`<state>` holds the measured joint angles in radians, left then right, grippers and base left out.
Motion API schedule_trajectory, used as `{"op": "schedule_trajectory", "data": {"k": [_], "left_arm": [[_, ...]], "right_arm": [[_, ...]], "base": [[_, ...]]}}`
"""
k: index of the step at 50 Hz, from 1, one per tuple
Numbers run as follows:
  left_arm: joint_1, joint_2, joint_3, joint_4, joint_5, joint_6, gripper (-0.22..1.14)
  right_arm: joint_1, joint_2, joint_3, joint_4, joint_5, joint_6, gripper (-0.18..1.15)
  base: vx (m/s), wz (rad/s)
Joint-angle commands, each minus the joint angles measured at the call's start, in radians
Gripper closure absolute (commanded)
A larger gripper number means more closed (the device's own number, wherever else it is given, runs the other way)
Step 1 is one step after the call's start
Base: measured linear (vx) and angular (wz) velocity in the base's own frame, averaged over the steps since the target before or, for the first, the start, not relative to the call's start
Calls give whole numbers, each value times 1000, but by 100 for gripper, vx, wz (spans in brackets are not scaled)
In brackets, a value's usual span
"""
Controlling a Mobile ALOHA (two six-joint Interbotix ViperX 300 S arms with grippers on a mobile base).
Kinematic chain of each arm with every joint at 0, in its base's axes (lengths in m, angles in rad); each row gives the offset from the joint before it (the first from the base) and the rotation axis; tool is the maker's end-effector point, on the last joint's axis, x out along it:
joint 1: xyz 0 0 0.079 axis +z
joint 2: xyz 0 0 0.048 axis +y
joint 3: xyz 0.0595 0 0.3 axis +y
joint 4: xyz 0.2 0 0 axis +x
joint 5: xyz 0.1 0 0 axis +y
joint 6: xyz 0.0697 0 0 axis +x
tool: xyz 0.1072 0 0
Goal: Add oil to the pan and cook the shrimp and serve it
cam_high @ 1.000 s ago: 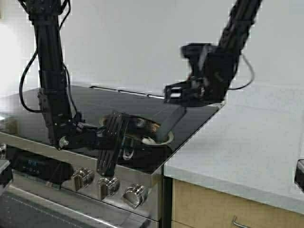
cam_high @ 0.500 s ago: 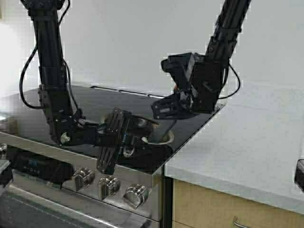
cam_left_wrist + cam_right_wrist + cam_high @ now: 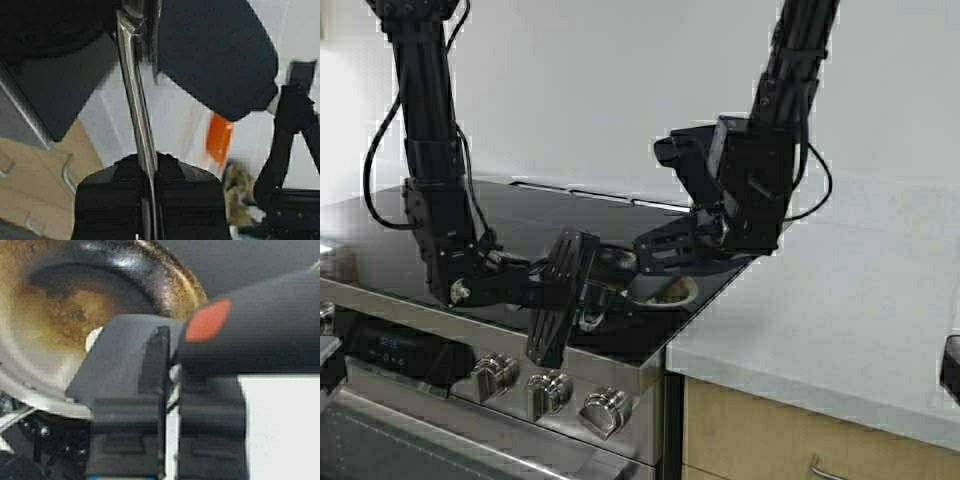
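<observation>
From above, the pan (image 3: pixel 655 285) sits at the front right corner of the black stove (image 3: pixel 520 215), just under and ahead of the right claw (image 3: pixel 655 250), which reaches down into it, and right beside the left claw (image 3: pixel 582 290), which is low at the stove's front edge. That high view hides most of the pan behind the two arms. The right wrist view fills this in: the pan (image 3: pixel 75 305) has a shiny steel rim and a dark inside stained golden brown, and the right claw (image 3: pixel 167 400) is clamped narrowly on the dark handle of a spatula (image 3: pixel 120 360) bearing an orange diamond mark, its grey blade lying over the pan's near rim. A small pale piece peeks out at the blade's edge; whether it is shrimp cannot be told. The left wrist view shows what the others do not: the left claw (image 3: pixel 149 200) pinched tight on the pan's thin steel handle (image 3: pixel 135 95), which rises straight up between its ridged pads (image 3: pixel 110 195), with the spatula's dark body (image 3: pixel 215 55) beyond it. The grey counter (image 3: pixel 840 300) lies to the right of both claws.
</observation>
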<state>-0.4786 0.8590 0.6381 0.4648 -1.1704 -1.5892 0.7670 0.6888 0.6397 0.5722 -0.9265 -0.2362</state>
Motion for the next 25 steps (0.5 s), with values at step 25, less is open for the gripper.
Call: {"op": "schedule_trajectory", "data": {"k": [25], "left_arm": [[14, -83, 25, -9, -11, 46, 89]], "right_arm": [[-158, -94, -120, 129, 29, -28, 90]], "base": [[0, 0]]}}
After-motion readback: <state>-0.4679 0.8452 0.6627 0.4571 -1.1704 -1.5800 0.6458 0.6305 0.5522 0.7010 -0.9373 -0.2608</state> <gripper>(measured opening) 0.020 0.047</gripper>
